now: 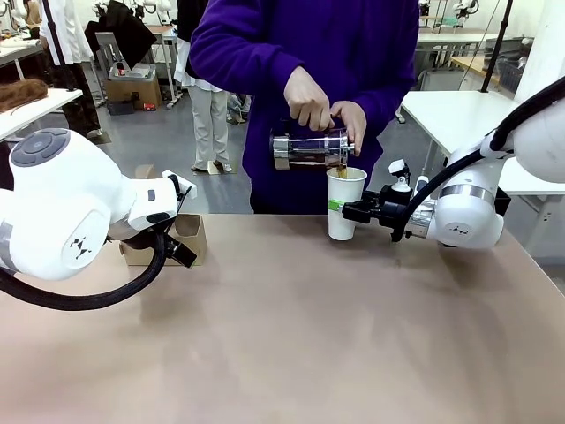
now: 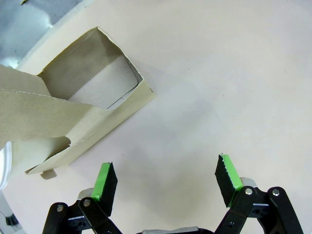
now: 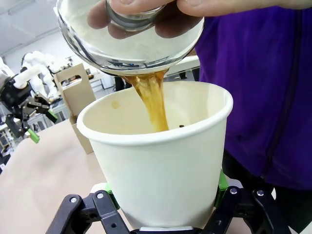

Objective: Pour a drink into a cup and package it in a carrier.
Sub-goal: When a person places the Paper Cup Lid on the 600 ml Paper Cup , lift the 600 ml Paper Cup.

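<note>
Brown drink is pouring from the person's pot into the cup my right jaws clamp (left jaws wide, empty, near the carrier), packaging not yet done.

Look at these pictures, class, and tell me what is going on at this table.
A person's hands tilt a glass pot over a tall white paper cup, and a brown drink is streaming into it. The robot's right gripper is shut on the cup, steadying it near the far edge of the table. The left gripper hangs open and empty above the table, next to the brown cardboard carrier.
</note>
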Controlling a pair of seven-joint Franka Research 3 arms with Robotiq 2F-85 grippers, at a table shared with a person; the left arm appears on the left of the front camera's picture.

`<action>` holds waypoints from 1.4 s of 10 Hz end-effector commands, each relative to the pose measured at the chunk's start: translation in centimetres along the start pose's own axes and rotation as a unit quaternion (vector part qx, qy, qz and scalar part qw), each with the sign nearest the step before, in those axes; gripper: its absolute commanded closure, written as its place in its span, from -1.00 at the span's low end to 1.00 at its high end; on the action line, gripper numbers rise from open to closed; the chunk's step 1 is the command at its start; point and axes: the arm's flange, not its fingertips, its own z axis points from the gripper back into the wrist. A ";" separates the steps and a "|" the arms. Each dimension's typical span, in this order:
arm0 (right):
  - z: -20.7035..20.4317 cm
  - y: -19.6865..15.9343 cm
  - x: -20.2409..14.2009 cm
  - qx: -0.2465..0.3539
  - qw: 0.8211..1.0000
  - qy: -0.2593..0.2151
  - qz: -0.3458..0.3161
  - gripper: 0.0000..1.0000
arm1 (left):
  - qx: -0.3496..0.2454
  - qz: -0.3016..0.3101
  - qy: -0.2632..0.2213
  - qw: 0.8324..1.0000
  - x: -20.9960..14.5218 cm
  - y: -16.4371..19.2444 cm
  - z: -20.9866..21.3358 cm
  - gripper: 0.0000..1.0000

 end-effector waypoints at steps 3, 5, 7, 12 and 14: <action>0.0 0.3 0.4 0.001 1.000 -0.001 0.002 -0.60 | -0.001 0.000 0.000 1.000 0.0 0.0 0.0 -1.00; 0.0 0.3 0.4 0.001 1.000 -0.001 0.002 -0.60 | -0.001 0.000 0.000 1.000 0.0 0.0 0.0 -1.00; 0.0 0.3 0.4 0.001 1.000 -0.001 0.002 -0.60 | -0.001 0.000 0.000 1.000 0.0 0.0 0.0 -1.00; 0.0 0.3 0.4 0.001 1.000 -0.001 0.002 -0.60 | -0.001 0.000 0.000 1.000 0.0 0.0 0.0 -1.00; 0.0 0.3 0.4 0.001 1.000 -0.001 0.002 -0.60 | -0.001 0.000 0.000 1.000 0.0 0.0 0.0 -1.00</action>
